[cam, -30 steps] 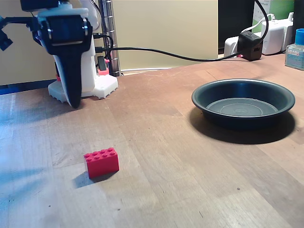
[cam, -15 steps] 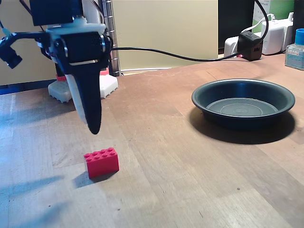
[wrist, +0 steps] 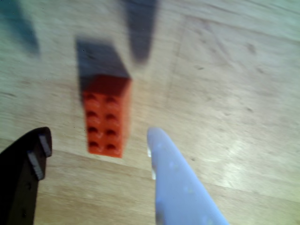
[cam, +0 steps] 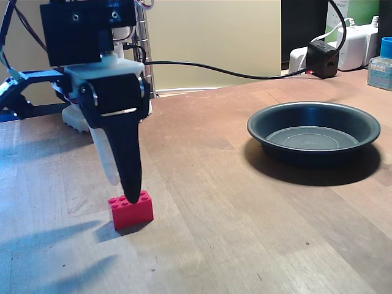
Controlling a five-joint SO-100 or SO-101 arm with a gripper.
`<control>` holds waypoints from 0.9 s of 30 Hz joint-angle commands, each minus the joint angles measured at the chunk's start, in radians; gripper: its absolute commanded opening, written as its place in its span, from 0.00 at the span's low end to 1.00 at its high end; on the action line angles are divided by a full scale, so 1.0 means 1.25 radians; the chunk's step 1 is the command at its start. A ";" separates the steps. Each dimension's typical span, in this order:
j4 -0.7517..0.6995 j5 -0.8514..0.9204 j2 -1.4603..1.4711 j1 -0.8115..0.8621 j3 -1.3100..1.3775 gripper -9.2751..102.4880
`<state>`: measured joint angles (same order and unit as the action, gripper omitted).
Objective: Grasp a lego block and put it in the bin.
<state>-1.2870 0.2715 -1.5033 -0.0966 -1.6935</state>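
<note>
The red lego block (cam: 132, 212) lies on the wooden table at front left, studs up. In the wrist view the lego block (wrist: 107, 115) sits lengthwise just ahead of the fingertips. My gripper (cam: 122, 191) hangs directly over it, open, with the black finger (cam: 127, 160) reaching down to the block's top and the pale finger (cam: 108, 156) behind it. In the wrist view the gripper (wrist: 99, 136) stands open, its black finger (wrist: 26, 173) left of the block and its pale finger (wrist: 176, 183) right of it. The bin (cam: 260, 130), a dark round pan, rests at the right, empty.
The white robot base (cam: 75, 116) and a metal pole (cam: 142, 37) stand at the back left. A black cable (cam: 233, 75) runs along the back to a black adapter (cam: 323, 56). White chargers (cam: 354, 46) and a blue-capped bottle (cam: 383, 64) sit at the back right.
The arm has swung forward and down from near its base; the fingertips now reach the lego block. The block and the bin have not moved.
</note>
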 commanded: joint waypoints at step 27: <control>0.027 0.000 0.101 0.001 0.026 0.08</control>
<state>-1.2625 0.2715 -1.3744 -0.0966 -1.6843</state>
